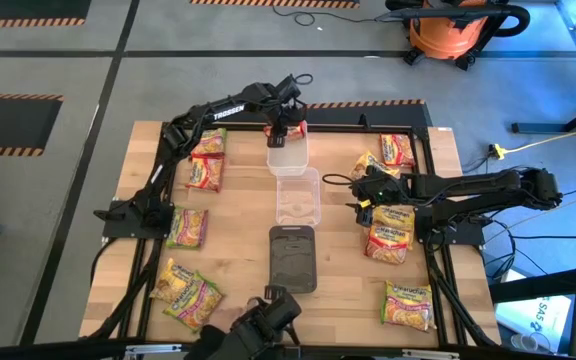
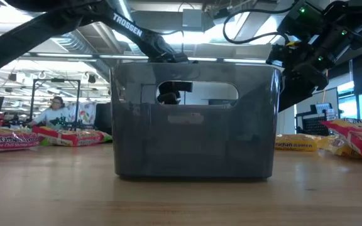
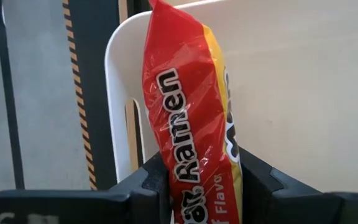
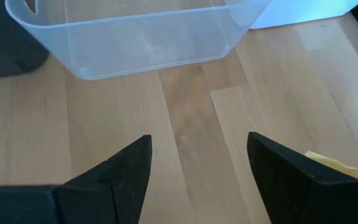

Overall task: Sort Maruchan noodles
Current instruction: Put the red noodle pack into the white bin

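Three trays stand in a row down the table's middle: a white tray [image 1: 288,157] farthest, a clear tray [image 1: 298,196], and a dark tray [image 1: 293,258] nearest. My left gripper [image 1: 285,130] hangs over the white tray's far end, shut on a red noodle packet [image 3: 185,118]. My right gripper [image 1: 366,197] stands open, with nothing between its fingers, above bare wood right of the clear tray [image 4: 148,37]. Other noodle packets lie flat on the table at the left [image 1: 206,160] and at the right [image 1: 390,230]. My left gripper pinches the red packet's two flat faces near one end [image 3: 194,186] between its two fingers. The fingers slant steeply down from above. The packet sticks out beyond the fingertips, edge-on, over the white tray's rim [image 3: 120,93]. Whether its free end touches the tray I cannot tell.
More packets lie at the near left [image 1: 188,292] and near right [image 1: 408,305]. A yellow packet's edge [image 4: 328,163] lies just beside my right gripper's finger. In the low view the dark tray [image 2: 193,122] hides the trays behind it.
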### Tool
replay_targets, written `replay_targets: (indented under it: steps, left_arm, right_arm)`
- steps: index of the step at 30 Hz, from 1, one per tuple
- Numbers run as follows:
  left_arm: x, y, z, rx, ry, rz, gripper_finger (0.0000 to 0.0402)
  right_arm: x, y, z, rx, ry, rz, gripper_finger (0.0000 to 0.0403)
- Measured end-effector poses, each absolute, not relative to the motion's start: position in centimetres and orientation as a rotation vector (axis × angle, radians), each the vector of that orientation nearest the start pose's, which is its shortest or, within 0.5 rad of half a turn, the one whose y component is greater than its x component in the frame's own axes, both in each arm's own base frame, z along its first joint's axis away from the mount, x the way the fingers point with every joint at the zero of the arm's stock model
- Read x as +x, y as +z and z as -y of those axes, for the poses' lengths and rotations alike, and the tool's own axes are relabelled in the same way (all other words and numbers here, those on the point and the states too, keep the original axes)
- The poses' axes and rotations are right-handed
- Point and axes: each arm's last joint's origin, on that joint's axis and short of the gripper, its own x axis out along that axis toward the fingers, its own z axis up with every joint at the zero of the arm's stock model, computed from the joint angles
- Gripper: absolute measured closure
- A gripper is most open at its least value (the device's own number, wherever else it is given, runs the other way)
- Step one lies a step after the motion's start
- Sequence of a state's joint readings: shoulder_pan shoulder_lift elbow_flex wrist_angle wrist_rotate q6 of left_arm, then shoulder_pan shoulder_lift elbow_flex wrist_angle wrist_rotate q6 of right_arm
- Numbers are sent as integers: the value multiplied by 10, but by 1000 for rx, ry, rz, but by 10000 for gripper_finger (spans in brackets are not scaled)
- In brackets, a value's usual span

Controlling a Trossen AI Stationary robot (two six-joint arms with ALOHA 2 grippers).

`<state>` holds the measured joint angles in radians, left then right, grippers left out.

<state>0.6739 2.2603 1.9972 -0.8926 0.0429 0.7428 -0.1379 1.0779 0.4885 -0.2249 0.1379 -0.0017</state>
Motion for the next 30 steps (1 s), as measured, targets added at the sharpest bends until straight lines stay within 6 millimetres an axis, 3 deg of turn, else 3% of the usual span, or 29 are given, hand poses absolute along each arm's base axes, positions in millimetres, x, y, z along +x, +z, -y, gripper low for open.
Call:
replay_targets:
  steps: [8,20,30]
  left_arm:
    - [375,213,-301,240,132,-1209,254]
    - [377,216,-305,277,229,-1206,251]
    - [379,230,-305,279,247,-1192,250]
  right_arm:
    - [196,180,31,-3,-259,-817,158]
    - [196,180,31,-4,-258,-818,158]
    - [197,180,31,-3,-257,-807,158]
